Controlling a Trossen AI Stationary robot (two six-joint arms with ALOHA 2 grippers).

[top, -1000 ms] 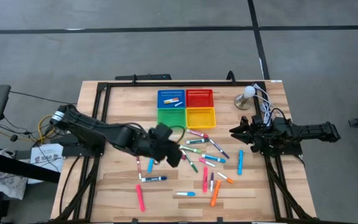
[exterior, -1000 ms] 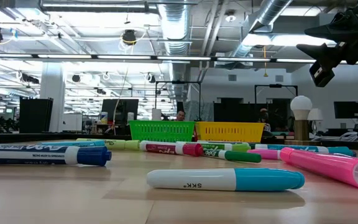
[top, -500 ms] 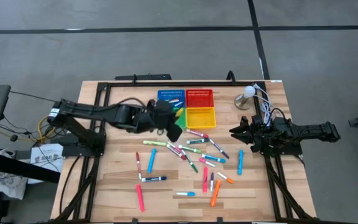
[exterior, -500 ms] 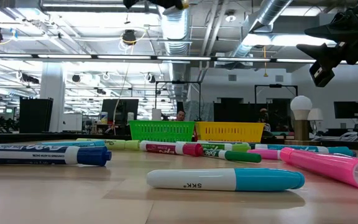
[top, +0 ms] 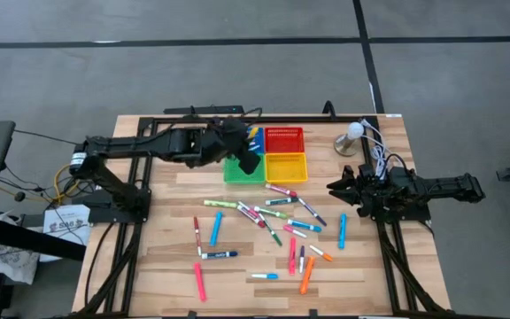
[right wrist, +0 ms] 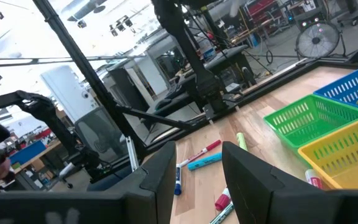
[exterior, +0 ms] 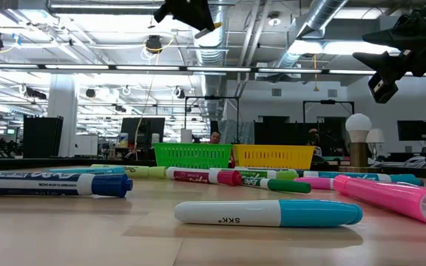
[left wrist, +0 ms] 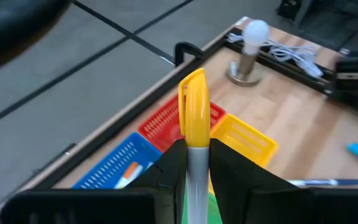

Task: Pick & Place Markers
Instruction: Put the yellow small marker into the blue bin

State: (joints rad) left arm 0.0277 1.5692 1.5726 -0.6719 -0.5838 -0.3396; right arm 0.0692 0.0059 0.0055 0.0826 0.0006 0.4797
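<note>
High view showed the left end effector [top: 249, 158] raised over the cluster of four baskets at the desk's [top: 166, 257] twelve o'clock side, above the blue basket [top: 235, 136] and the green basket [top: 237, 173]; the left wrist view showed its fingers [left wrist: 229, 171] pinching a yellow-capped marker [left wrist: 194, 118] with a pale barrel, cap pointing out past the fingertips. From that wrist camera the blue basket held at least one white marker with an orange cap [left wrist: 127, 177]. Next in the cluster, toward three o'clock, sat the red basket [top: 283, 139] and the yellow basket [top: 286, 167]. Most of the markers [top: 273, 217] lay scattered on the bare wood toward six o'clock from the baskets: a pink marker [top: 199, 282] and a blue marker [top: 214, 228] toward nine o'clock, an orange marker [top: 307, 276] nearer six o'clock, a light blue marker [top: 342, 230] toward three o'clock. A white bulb lamp [top: 351, 138] with a coiled white cable [top: 374, 151] stood near the far corner at about two o'clock. The right end effector [top: 337, 189] waited at the three o'clock edge, off the markers, its fingers [right wrist: 160, 177] a little apart with nothing between them, as the right wrist view showed. Low view had a white and teal marker [exterior: 268, 213] lying nearest the lens.
</note>
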